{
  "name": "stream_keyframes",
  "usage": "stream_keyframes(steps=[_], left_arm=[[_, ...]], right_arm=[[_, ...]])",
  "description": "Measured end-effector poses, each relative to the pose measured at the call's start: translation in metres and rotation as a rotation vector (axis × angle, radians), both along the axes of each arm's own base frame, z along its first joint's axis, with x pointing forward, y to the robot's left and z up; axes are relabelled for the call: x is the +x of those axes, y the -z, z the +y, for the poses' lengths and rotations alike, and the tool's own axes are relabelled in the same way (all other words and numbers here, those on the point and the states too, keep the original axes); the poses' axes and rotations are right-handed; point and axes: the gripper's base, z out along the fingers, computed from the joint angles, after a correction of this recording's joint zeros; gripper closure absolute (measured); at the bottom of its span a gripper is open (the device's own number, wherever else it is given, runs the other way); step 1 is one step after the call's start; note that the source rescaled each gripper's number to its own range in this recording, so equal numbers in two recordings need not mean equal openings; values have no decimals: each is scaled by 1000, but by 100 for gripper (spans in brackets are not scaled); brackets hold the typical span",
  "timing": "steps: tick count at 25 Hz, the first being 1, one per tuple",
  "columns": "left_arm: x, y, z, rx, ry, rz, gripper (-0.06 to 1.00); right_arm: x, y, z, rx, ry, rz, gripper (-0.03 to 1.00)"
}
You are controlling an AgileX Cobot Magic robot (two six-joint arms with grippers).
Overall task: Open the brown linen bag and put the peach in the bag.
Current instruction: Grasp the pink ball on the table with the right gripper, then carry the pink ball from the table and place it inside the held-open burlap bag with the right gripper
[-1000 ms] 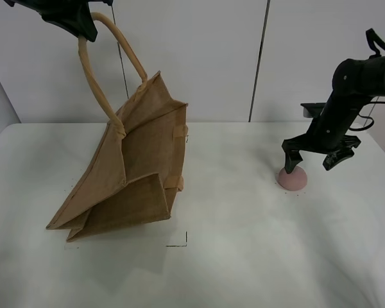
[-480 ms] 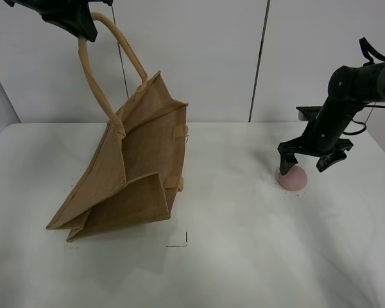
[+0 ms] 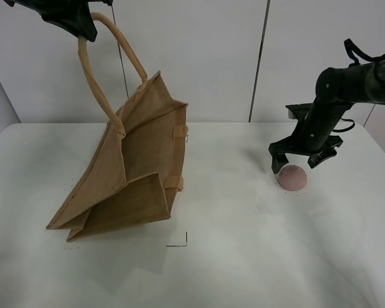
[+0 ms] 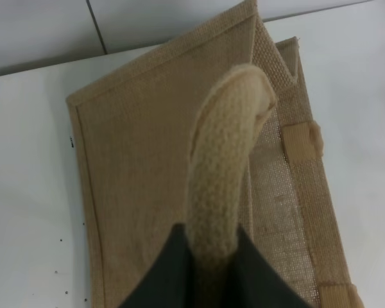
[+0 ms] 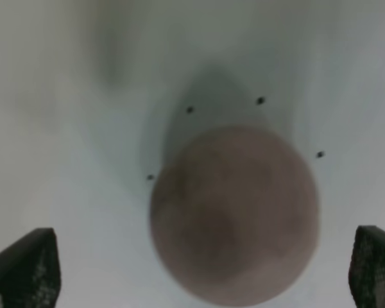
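Note:
The brown linen bag [image 3: 138,170] leans tilted on the white table, lifted by one beige handle [image 3: 90,77]. My left gripper [image 3: 77,25] is shut on that handle at the top left; in the left wrist view the handle [image 4: 228,173] runs between the dark fingers [image 4: 173,276] above the bag's panel [image 4: 141,160]. The pink peach [image 3: 292,177] sits on the table at the right, apart from the bag. My right gripper [image 3: 294,164] is open just above it. In the right wrist view the peach [image 5: 234,215] lies between the two fingertips [image 5: 25,266], untouched.
The white table [image 3: 244,256] spreads between the bag and the peach. A small black corner mark [image 3: 181,242] is in front of the bag. A pale panelled wall [image 3: 212,58] stands behind the table's far edge.
My right gripper has shifted left and slightly back, so it now straddles the peach from above. The peach, the bag and the left arm have not moved.

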Motion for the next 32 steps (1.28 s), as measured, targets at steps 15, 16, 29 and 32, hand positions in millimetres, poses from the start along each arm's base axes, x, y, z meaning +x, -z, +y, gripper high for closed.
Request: stream_keyframes(steps=[15, 16, 29, 32], left_arm=[[0, 0, 0, 0, 0, 0, 94], [0, 0, 0, 0, 0, 0, 94], [0, 0, 0, 0, 0, 0, 94], [0, 0, 0, 0, 0, 0, 94]], right_arm=[[9, 41, -1, -14, 38, 21, -3], [8, 42, -1, -14, 38, 24, -1], [10, 35, -2, -31, 30, -5, 97], [12, 19, -1, -12, 30, -33, 97]])
